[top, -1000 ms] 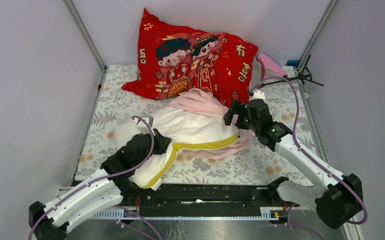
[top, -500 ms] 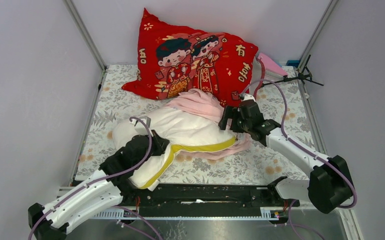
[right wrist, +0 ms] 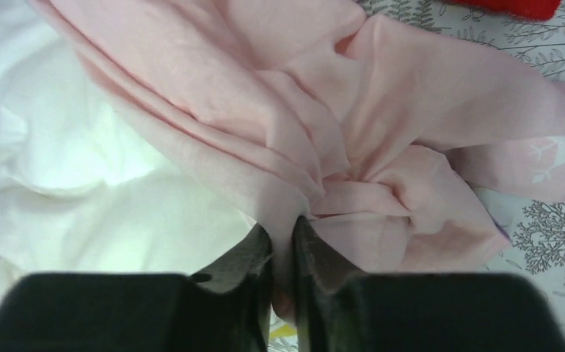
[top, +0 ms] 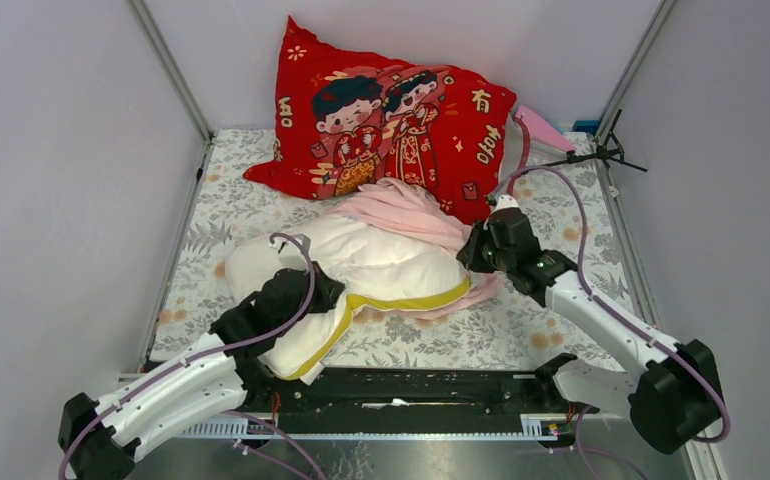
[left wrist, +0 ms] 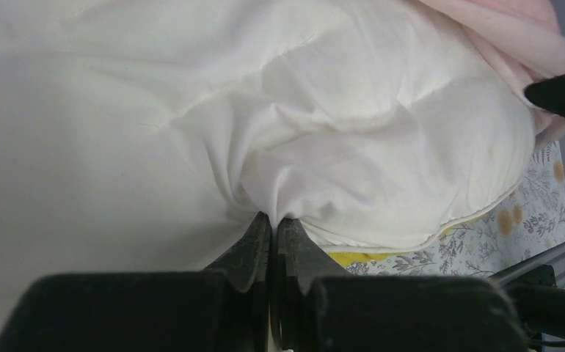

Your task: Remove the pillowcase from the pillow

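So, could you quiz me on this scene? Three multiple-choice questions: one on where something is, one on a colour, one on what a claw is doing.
1. Where is the red cushion relative to the pillow?
A. Behind it, toward the back wall
B. Underneath it
C. In front of it, by the arm bases

2. What colour is the piping on the pillow's edge?
A. Blue
B. Yellow
C. Green

3. What is the right gripper doing?
A. Hanging open in the air
B. Shut on the pink pillowcase
C. Shut on the red cushion

Answers: 1 A, the top view shows it beyond the pillow; 2 B, a yellow band rims it; 3 B, the wrist view shows its fingers pinching pink folds.
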Robot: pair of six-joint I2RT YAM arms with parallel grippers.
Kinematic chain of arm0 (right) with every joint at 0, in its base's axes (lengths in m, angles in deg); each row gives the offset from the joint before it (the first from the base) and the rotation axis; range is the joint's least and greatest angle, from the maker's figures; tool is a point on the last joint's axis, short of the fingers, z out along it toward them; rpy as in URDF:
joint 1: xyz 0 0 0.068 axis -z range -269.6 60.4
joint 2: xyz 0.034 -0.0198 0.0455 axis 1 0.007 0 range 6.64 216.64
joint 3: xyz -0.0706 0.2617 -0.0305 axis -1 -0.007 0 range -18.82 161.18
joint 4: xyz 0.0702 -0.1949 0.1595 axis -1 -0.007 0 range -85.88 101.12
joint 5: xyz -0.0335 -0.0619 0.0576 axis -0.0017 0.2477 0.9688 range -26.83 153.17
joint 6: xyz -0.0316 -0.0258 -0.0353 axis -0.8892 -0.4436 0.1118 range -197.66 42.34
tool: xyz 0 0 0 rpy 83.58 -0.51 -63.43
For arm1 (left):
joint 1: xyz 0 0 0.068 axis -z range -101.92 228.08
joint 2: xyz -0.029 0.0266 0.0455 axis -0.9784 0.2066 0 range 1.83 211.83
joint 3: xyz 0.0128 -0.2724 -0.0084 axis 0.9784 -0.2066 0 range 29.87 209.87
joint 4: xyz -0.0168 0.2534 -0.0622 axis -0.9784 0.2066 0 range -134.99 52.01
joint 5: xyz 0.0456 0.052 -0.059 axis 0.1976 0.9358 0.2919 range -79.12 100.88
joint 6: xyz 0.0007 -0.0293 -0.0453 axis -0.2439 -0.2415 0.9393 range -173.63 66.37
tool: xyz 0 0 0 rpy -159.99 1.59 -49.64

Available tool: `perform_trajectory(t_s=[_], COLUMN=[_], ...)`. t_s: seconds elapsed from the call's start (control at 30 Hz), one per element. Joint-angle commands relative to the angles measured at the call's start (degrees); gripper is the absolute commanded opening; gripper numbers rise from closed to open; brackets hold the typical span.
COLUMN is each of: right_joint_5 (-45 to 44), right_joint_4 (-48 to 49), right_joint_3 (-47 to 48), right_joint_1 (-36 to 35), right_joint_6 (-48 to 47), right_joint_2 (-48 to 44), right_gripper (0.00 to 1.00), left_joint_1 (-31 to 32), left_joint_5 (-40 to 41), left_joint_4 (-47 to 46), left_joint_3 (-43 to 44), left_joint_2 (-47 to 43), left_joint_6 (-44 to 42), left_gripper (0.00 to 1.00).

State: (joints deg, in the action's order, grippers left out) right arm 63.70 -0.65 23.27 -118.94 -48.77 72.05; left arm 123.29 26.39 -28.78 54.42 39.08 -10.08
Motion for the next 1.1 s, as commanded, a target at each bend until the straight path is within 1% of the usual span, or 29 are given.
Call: perform_trajectory(t_s=[0.0,0.03,0.07,0.2,0.33,0.47,0.57,0.73,0.83,0.93,1.0,1.03,1.07], right_joint_5=[-2.4,-3.3,-4.0,-6.4,-8.0,-10.2,-14.1,-27.5,-31.0,-33.2,-36.1,-38.0,-40.4], right_joint_4=[-3.9,-4.8,-5.8,-8.0,-8.9,-11.2,-13.0,-18.0,-19.3,-20.0,-21.1,-21.9,-22.7], right_joint_3=[0.1,0.2,0.2,-0.4,-0.8,0.7,1.3,1.1,0.7,0.3,0.3,0.4,0.5], right_joint_1=[0.1,0.1,0.1,0.1,0.1,0.1,0.1,0.1,0.1,0.1,0.1,0.0,0.1], right_joint_6=[0.5,0.5,0.7,1.0,1.1,1.2,1.7,4.6,6.2,7.9,10.5,11.9,13.5], right_joint_2=[-6.5,-8.1,-9.7,-17.3,-24.1,-27.4,-29.7,-31.5,-30.3,-28.3,-27.1,-26.8,-26.5], right_gripper=[0.08,0.03,0.0,0.0,0.0,0.0,0.0,0.0,0.0,0.0,0.0,0.01,0.04], left_joint_1=[-0.4,-0.4,-0.4,-0.8,-2.8,-5.4,-8.2,-11.1,-11.1,-11.1,-11.1,-11.1,-11.1], left_joint_5=[0.7,0.7,0.8,2.0,1.8,2.2,6.4,16.6,21.6,26.2,29.9,31.8,33.6], left_joint_4=[-10.5,-11.3,-12.1,-14.6,-15.7,-15.9,-15.0,-10.4,-7.0,-2.4,1.5,3.9,6.5], left_joint_3=[-0.7,-0.7,-0.6,1.0,3.5,4.4,4.4,2.3,0.7,-0.3,-0.3,-0.1,0.3], left_joint_2=[1.5,2.1,3.0,6.9,11.7,15.3,15.4,7.3,0.8,-6.0,-9.7,-11.2,-12.4], left_joint_6=[-0.6,-1.1,-1.7,-4.5,-6.4,-6.0,-3.5,1.4,5.0,9.2,12.1,13.6,15.4], left_gripper=[0.01,0.01,0.01,0.01,0.0,0.0,0.0,0.0,0.0,0.0,0.0,0.0,0.0])
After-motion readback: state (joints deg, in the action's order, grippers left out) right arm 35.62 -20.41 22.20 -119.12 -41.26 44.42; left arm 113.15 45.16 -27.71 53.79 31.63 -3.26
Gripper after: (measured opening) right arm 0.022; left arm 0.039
